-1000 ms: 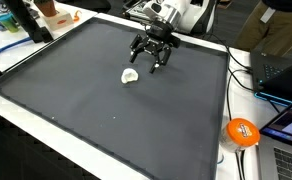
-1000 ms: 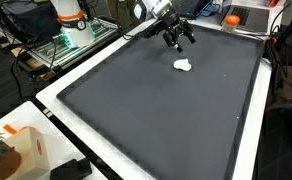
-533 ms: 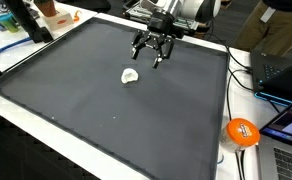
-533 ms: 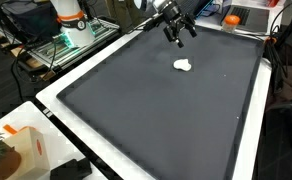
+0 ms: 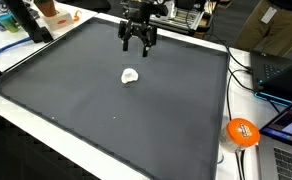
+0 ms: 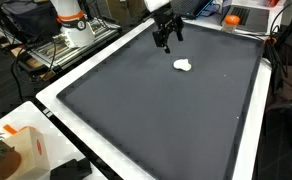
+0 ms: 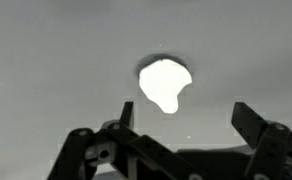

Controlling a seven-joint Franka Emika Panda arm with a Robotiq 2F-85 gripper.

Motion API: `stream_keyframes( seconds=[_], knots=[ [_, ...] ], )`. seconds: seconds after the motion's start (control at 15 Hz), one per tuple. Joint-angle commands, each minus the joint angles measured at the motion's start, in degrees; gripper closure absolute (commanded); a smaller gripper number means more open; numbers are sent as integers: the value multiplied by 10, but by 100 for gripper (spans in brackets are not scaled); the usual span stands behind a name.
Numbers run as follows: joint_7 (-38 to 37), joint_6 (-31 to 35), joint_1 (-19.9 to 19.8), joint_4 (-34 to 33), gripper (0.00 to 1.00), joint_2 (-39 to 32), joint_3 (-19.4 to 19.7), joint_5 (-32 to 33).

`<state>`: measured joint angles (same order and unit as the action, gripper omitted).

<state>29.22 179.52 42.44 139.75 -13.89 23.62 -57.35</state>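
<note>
A small white crumpled object [image 5: 131, 75] [image 6: 183, 65] lies on the dark grey mat [image 5: 106, 110] [image 6: 156, 110]. My black gripper [image 5: 138, 42] [image 6: 163, 40] hangs in the air above the mat's far part, a short way from the white object, with its fingers spread and nothing between them. In the wrist view the white object [image 7: 164, 84] shows bright on the mat ahead of the open gripper [image 7: 186, 122], well clear of both fingers.
A clear jar with an orange lid [image 5: 242, 131] sits beside cables and laptops off the mat's edge. Boxes and clutter [image 5: 46, 15] stand at one far corner. A white-and-orange robot base [image 6: 71, 20] and a wire rack stand beyond the mat.
The gripper has risen and swung sideways above the far part of the mat, still open. The white object has not moved.
</note>
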Motion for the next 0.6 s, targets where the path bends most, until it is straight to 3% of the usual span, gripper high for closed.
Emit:
stream_keyframes(
  seconds=[0.0, 0.13, 0.27, 0.53],
  knots=[
    [-113, -139, 104, -6, 0, -18, 159, 164],
    [-177, -247, 166, -33, 0, -16, 242, 266],
    [-233, -346, 204, -65, 0, 9, 290, 365],
    [-352, -531, 269, -168, 0, 69, 341, 533]
  ],
)
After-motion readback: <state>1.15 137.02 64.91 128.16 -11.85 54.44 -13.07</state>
